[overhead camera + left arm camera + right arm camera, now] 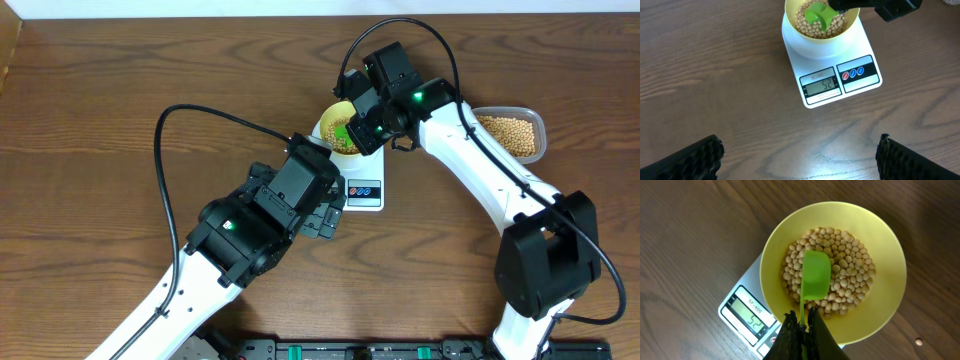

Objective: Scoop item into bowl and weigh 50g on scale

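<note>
A pale yellow bowl [890, 300] [329, 126] [850, 27] holding tan beans [850, 265] [802, 22] sits on the white scale [365, 192] [840, 80] [740, 310]. The scale's display reads 52. My right gripper [802, 322] [368, 125] is shut on the handle of a green scoop [816, 275] [817, 15]. The scoop's cup is turned over on the beans in the bowl. My left gripper [800, 157] [325, 215] is open and empty over bare table in front of the scale.
A clear plastic tub [512, 135] with more beans stands at the right, behind my right arm. Black cables loop over the table at the back and left. A dark rail runs along the front edge.
</note>
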Available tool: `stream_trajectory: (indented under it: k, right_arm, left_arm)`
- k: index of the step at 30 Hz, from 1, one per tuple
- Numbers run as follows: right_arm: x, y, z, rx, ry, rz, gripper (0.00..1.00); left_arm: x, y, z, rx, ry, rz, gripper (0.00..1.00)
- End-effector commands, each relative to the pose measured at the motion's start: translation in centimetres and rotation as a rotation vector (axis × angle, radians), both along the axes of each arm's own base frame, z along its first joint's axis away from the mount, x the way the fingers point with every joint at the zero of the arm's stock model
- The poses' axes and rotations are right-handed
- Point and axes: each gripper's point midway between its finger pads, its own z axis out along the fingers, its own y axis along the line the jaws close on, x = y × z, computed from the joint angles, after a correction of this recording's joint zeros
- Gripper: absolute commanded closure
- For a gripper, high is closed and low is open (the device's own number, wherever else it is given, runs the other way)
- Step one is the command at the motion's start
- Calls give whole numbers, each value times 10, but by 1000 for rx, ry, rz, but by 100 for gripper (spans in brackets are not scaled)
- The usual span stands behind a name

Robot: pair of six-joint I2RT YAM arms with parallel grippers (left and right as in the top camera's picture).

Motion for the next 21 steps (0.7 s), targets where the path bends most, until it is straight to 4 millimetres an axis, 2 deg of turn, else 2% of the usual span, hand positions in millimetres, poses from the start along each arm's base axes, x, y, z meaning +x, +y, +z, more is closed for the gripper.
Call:
stream_trajectory:
  k: [1,13,21]
  right_arm:
    - [0,8,-1,33,30,-18,99]
    - [0,9,2,81,65,-55,99]
    - [6,1,1,123,109,-118,99]
  left_arm:
    - [3,3,4,18,-20,5,0]
    - [3,3,4,18,-20,5,0]
    - [3,3,4,18,-20,5,0]
